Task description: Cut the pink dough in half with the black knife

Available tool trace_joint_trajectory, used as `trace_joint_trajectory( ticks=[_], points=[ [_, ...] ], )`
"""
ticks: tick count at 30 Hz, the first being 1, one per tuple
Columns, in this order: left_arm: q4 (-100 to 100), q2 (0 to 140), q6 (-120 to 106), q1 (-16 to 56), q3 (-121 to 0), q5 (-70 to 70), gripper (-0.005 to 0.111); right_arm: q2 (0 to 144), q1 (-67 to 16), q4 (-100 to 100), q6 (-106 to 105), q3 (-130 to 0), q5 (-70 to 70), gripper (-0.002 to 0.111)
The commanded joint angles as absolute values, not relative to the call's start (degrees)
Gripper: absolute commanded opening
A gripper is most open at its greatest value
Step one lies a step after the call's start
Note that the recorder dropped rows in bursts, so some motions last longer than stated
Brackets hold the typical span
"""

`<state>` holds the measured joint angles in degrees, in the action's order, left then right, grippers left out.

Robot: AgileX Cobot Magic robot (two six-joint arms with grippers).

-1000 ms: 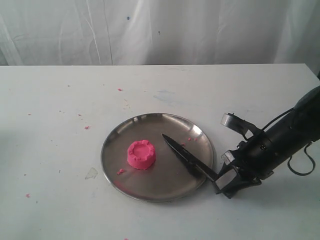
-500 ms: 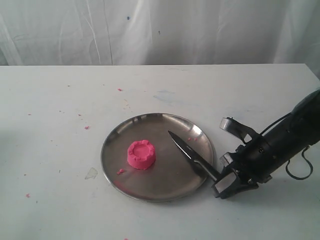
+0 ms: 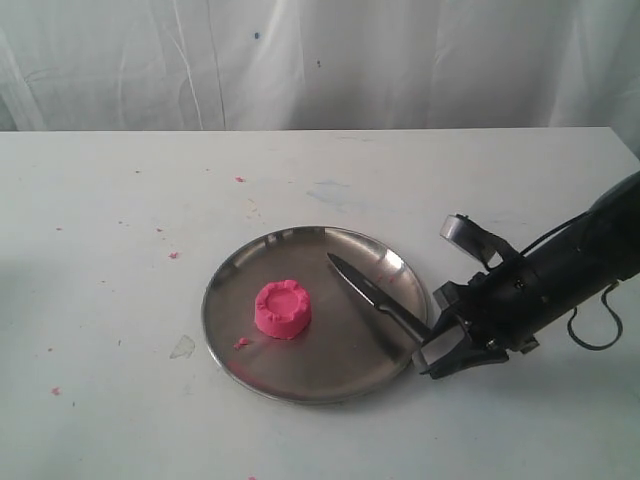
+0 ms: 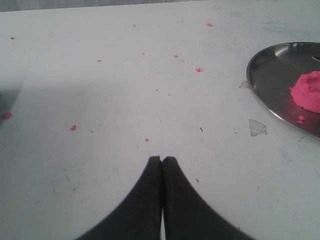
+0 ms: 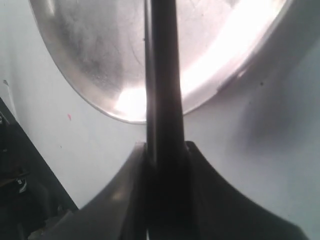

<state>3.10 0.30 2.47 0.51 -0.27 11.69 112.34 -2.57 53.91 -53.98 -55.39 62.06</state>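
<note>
The pink dough point(image 3: 283, 309), a squat round puck with a crimped top, sits left of centre on the steel plate point(image 3: 300, 382); its edge also shows in the left wrist view point(image 4: 308, 91). My right gripper point(image 3: 432, 352) is at the plate's right rim, shut on the handle of the black knife point(image 3: 368, 293). The blade points up and left over the plate, its tip to the right of the dough and apart from it. In the right wrist view the knife point(image 5: 162, 75) runs out from between my fingers point(image 5: 131, 190) over the plate point(image 5: 90, 60). My left gripper point(image 4: 162, 159) is shut and holds nothing, over bare table left of the plate.
Tiny pink crumbs point(image 3: 173, 255) lie scattered on the white table and one on the plate point(image 3: 241, 343). A small clear scrap point(image 3: 182, 347) lies just left of the plate. A white curtain point(image 3: 320, 60) hangs behind the table's far edge.
My right gripper has closed on the knife handle and shifted left toward the plate's rim. The blade has swung slightly and lifted off the plate. The dough has not moved.
</note>
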Motion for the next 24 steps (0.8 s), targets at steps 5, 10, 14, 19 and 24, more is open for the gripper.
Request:
trace_joint_trajectory(
  ticks=[5, 10, 14, 19, 24],
  points=[
    [3.11, 0.0, 2.58, 0.84, 0.0, 11.59, 0.0, 114.96, -2.98, 54.23, -54.17, -55.24, 64.28, 0.003],
    [3.11, 0.0, 2.58, 0.84, 0.0, 11.59, 0.0, 117.13, -3.11, 54.11, -54.17, -55.24, 64.47, 0.023],
    [3.11, 0.0, 2.58, 0.84, 0.0, 11.59, 0.0, 117.21, -3.11, 54.11, -53.96, -55.24, 64.04, 0.032],
    [3.11, 0.0, 2.58, 0.84, 0.0, 11.59, 0.0, 117.21, -2.42, 53.72, -53.82, -56.39, 64.28, 0.032],
    [3.11, 0.0, 2.58, 0.84, 0.0, 11.59, 0.0, 117.21, -0.49, 52.62, -52.12, -58.2, 65.25, 0.032]
  ],
)
